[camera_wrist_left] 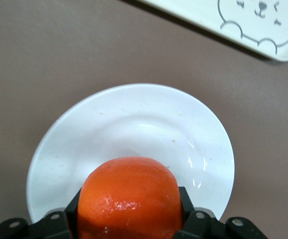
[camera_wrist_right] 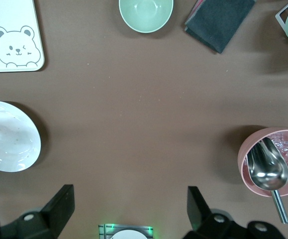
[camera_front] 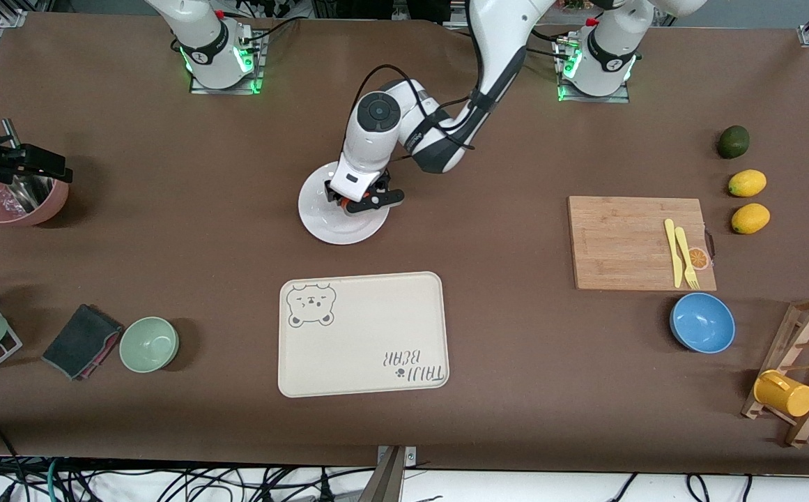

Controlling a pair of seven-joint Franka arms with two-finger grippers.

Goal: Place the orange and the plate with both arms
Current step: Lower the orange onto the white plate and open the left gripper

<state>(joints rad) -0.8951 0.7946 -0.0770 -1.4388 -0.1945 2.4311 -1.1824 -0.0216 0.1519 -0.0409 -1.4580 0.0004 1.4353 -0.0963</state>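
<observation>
The white plate [camera_front: 326, 224] lies in the middle of the table, farther from the front camera than the bear-printed tray. My left gripper [camera_front: 361, 200] hangs over the plate and is shut on the orange [camera_front: 339, 203]. In the left wrist view the orange [camera_wrist_left: 129, 194] sits between the black fingers [camera_wrist_left: 187, 203], over the edge of the plate [camera_wrist_left: 134, 119]. My right gripper [camera_wrist_right: 130, 205] waits high over bare table near its own base, its fingers [camera_wrist_right: 60, 203] wide apart with nothing between them. That view also shows the plate [camera_wrist_right: 12, 137].
The cream bear tray [camera_front: 362, 335] lies nearer the front camera than the plate. Toward the right arm's end are a pale green bowl [camera_front: 148, 344], a dark cloth [camera_front: 80, 340] and a pink bowl with a metal scoop [camera_wrist_right: 270, 164]. The cutting board [camera_front: 627, 240], blue bowl [camera_front: 702, 322] and lemons [camera_front: 747, 183] lie toward the left arm's end.
</observation>
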